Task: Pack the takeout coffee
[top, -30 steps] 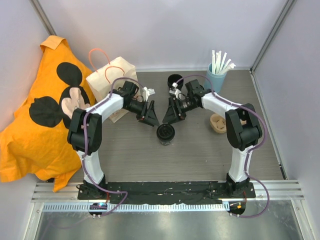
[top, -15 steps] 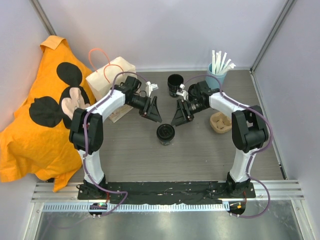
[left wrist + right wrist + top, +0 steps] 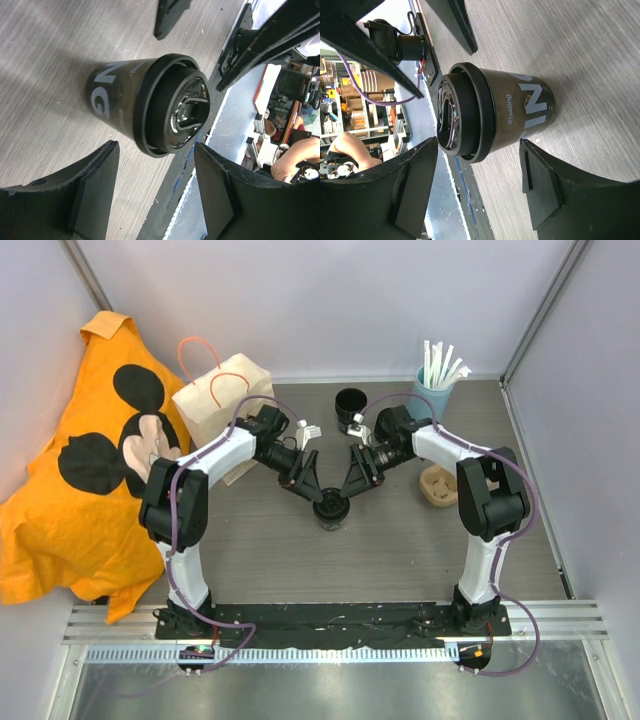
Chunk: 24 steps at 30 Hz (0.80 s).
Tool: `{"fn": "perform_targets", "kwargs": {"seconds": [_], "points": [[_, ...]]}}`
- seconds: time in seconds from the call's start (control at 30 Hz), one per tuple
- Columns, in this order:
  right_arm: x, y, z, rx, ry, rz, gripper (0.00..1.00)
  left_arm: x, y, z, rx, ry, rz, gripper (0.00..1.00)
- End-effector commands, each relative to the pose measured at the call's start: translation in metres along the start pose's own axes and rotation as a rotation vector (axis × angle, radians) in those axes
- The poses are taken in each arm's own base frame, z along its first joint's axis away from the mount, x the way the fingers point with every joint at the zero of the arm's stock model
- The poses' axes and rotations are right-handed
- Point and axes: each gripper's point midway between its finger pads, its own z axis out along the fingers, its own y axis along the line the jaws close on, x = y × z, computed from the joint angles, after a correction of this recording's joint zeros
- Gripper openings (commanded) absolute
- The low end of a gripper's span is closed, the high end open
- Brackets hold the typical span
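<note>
Takeout coffee (image 3: 331,507), a black lidded cup, stood upright in the middle of the counter (image 3: 400,550), nearest the arm bases. Just behind it, the left tool (image 3: 156,146) and the right tool (image 3: 479,142) angled down toward its lid from either side. Both had their jaws spread wide and held nothing; whether either touched the cup could not be told. Farther right lay a tan pulp tray (image 3: 438,485). At the back stood a second black cup (image 3: 350,407), a blue cup of straws (image 3: 435,390) and a paper bag (image 3: 215,405).
</note>
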Motion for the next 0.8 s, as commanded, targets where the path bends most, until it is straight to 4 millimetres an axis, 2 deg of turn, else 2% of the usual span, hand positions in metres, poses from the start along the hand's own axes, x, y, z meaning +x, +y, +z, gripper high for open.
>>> {"fn": "perform_targets", "kwargs": {"seconds": [0.0,0.43,0.77], "points": [[-0.014,0.004,0.002,-0.016,-0.008,-0.064,0.72,-0.003,-0.024,-0.009,0.02,-0.022,0.065,0.65],[-0.027,-0.004,0.015,-0.021,0.001,-0.089,0.71,0.002,-0.02,-0.001,0.004,0.004,0.061,0.65],[-0.026,0.0,0.019,-0.045,0.008,-0.088,0.63,0.007,-0.005,0.006,-0.068,0.04,0.053,0.65]]}}
